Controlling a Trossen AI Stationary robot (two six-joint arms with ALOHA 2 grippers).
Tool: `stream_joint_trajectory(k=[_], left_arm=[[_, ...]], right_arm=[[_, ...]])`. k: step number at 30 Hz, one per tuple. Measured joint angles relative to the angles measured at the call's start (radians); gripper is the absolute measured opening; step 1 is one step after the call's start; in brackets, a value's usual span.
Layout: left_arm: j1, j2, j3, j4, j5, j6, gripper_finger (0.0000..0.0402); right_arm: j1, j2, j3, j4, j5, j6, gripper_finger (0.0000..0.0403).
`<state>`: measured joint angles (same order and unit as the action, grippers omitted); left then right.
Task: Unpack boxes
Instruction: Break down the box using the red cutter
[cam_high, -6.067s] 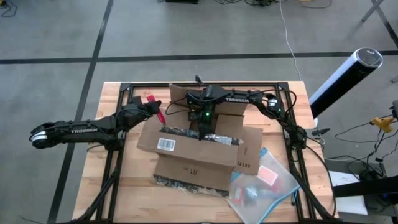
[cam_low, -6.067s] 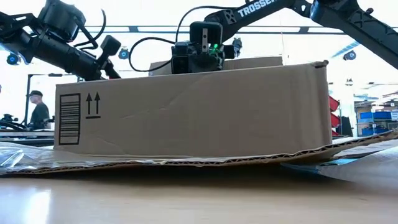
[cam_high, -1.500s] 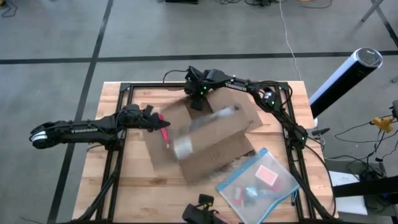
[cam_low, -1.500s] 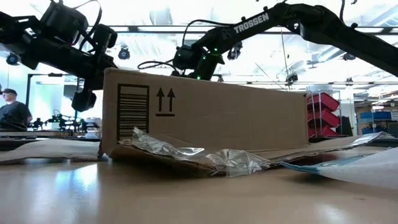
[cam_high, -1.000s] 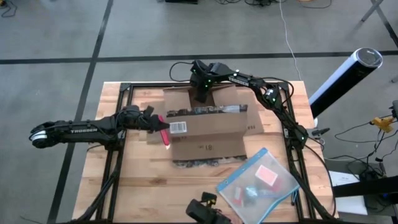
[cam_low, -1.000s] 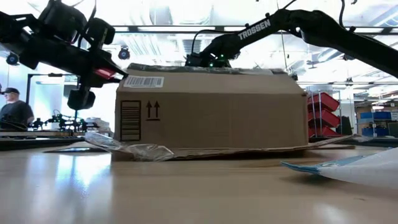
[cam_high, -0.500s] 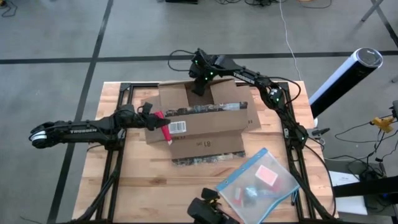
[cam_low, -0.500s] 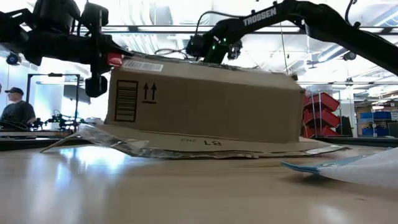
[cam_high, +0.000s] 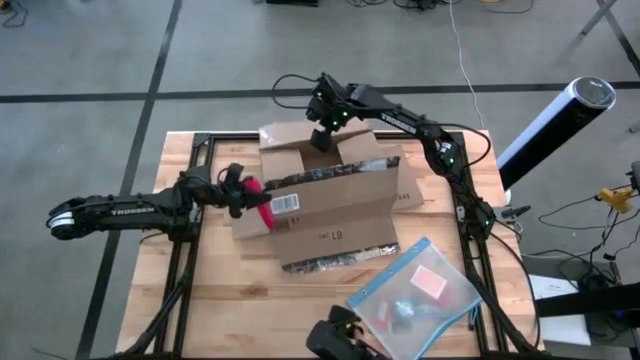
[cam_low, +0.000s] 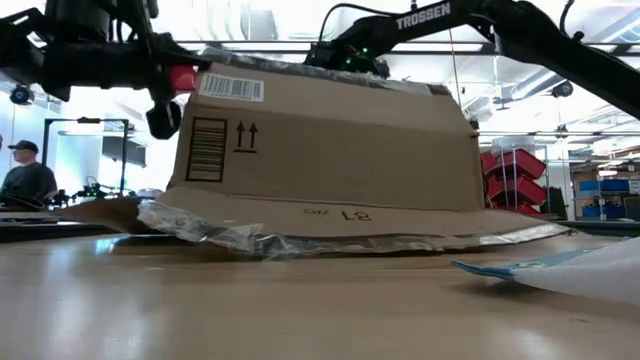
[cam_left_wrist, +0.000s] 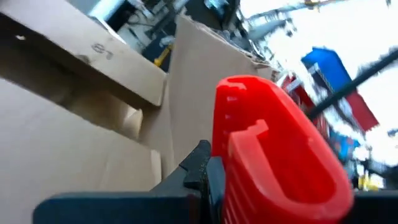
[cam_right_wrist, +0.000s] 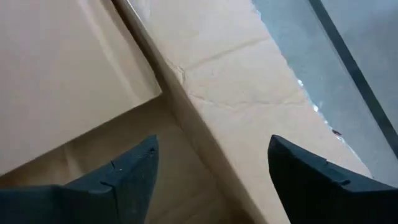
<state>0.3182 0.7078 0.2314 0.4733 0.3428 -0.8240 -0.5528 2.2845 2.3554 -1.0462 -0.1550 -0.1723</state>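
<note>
The brown cardboard box (cam_high: 325, 205) stands mid-table, tipped, with its near flap (cam_low: 340, 222) and crumpled clear film (cam_low: 230, 235) on the table. Its barcode label (cam_low: 231, 88) is at the raised left end. My left gripper (cam_high: 238, 188) is at that left end, shut on a small red tool (cam_high: 260, 203). The tool's free end lies by the label; whether it touches the box, I cannot tell. My right gripper (cam_high: 322, 136) hangs open over the box's far flap (cam_right_wrist: 236, 81), one finger on each side of a cardboard edge, touching nothing that I can see. My left gripper pinches the red tool between its two fingers at the tool's back end (cam_left_wrist: 239, 186). It comes level from the table's left. The tool sticks out past the fingers toward the box (cam_left_wrist: 74, 155), clear of the table.
A clear pouch with a blue edge (cam_high: 415, 295) lies at the near right, holding small items. A dark device (cam_high: 338, 344) sits at the near edge. Black frame rails (cam_high: 190, 150) run along the table's sides. A person (cam_low: 25, 182) stands far off in the room.
The box has tipped: its left end and top have risen and its near face leans back, while the near flap stays on the table. My left gripper has risen with the red tool. My right gripper has moved up and toward the far edge.
</note>
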Motion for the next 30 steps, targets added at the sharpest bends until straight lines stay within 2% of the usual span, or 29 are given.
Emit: stream_joint_trajectory(k=[5, 11, 13, 18, 20, 24, 30], left_arm=[[-0.001, 0.0, 0.0, -0.055, 0.08, 0.031, 0.0029], [-0.001, -0.012, 0.0, -0.052, 0.087, 0.038, 0.0034], [-0.001, -0.016, 0.0, -0.051, 0.087, 0.042, 0.0034], [-0.001, -0.016, 0.0, -0.052, 0.084, 0.056, 0.0028], [-0.001, -0.016, 0.0, -0.047, 0.064, 0.056, 0.0028], [0.0, -0.034, 0.0, 0.014, 0.06, 0.057, 0.0028], [-0.001, -0.053, 0.0, -0.034, 0.059, 0.062, 0.0029]], right_arm=[[-0.002, -0.04, 0.0, 0.0, -0.011, 0.017, 0.0274], [-0.012, -0.085, 0.0, 0.003, -0.019, 0.026, 0.0266], [-0.013, -0.1, 0.0, 0.009, -0.097, 0.062, 0.0268], [0.003, -0.139, 0.002, 0.079, -0.476, 0.235, 0.0272], [0.037, -0.141, 0.002, 0.109, -0.554, 0.262, 0.0271], [0.12, -0.142, 0.001, 0.149, -0.571, 0.236, 0.0262], [0.219, -0.142, -0.021, 0.146, -0.577, 0.176, 0.0246]])
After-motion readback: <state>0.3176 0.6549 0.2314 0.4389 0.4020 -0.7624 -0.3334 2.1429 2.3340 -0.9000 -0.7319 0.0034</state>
